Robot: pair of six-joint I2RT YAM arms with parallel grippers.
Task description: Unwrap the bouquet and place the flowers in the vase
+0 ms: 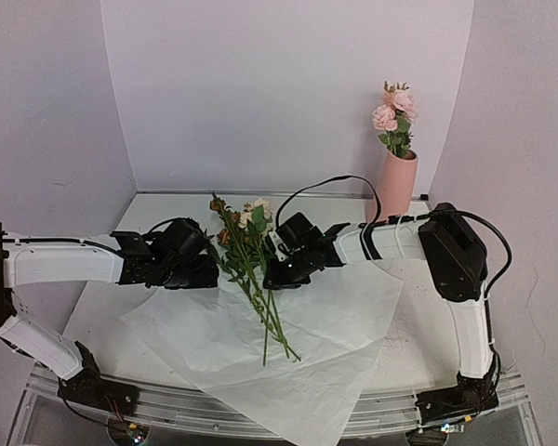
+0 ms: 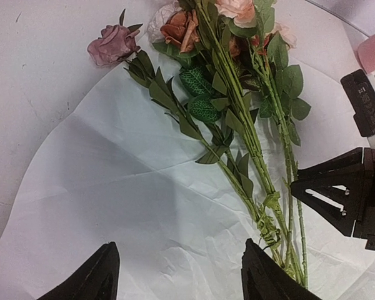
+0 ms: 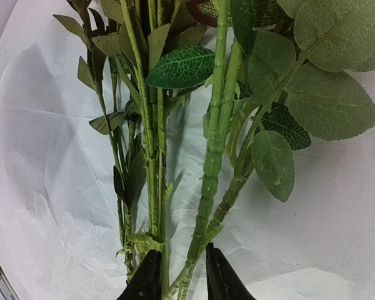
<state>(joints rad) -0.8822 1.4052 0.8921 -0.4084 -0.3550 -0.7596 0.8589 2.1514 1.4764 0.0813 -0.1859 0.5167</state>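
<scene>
flowers (image 1: 251,255) lie flat on opened paper (image 1: 335,316) mid-table, well apart from vase (image 1: 397,186) at far right. right gripper (image 3: 182,262) partly open at lower stems; blooms cut off in its view. left gripper (image 2: 180,256) spread wide, just beside stems, fingers partly out of frame.

The left arm (image 1: 60,263) and the right arm (image 1: 395,240) are white tubes with chunky black joints. A thin black cable (image 1: 339,177) loops up from the right arm. The fingers (image 2: 95,280) are black and pointy like triangles. Small coloured wires (image 1: 119,412) stick out near the black bases (image 1: 98,386).
</scene>
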